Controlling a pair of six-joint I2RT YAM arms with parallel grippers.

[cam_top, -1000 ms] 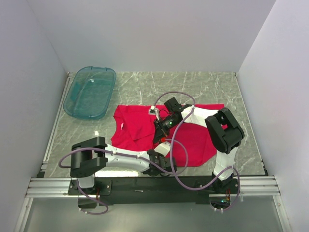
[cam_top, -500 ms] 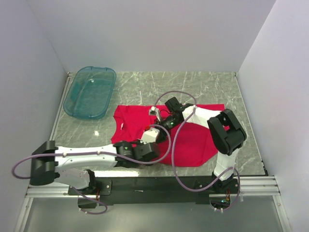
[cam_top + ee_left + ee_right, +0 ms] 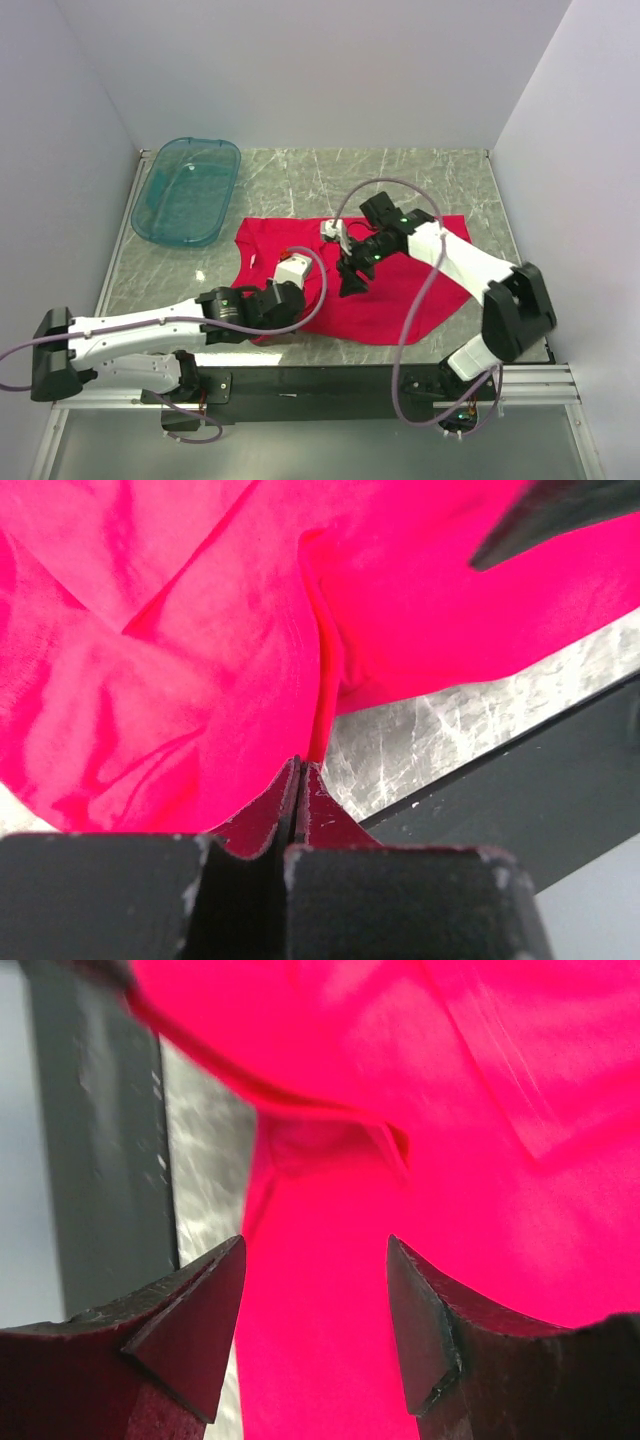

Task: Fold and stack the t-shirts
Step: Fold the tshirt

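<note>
The red t-shirt lies spread on the marble table, rumpled along its near-left edge. My left gripper is at that near-left edge, shut, and in the left wrist view a raised fold of the t-shirt runs straight out from the pinched tips of the left gripper. My right gripper hovers over the middle of the shirt. In the right wrist view the right gripper is open, with only flat t-shirt beneath and nothing between its fingers.
A translucent teal tub stands at the back left of the table. The black front rail runs just below the shirt's near edge and also shows as a dark rail close to my left gripper. White walls enclose the table.
My right gripper has opened and shifted right over the shirt, its arm stretching out. My left arm has swung out leftward, its wrist now at the shirt's near-left edge, which has bunched up.
</note>
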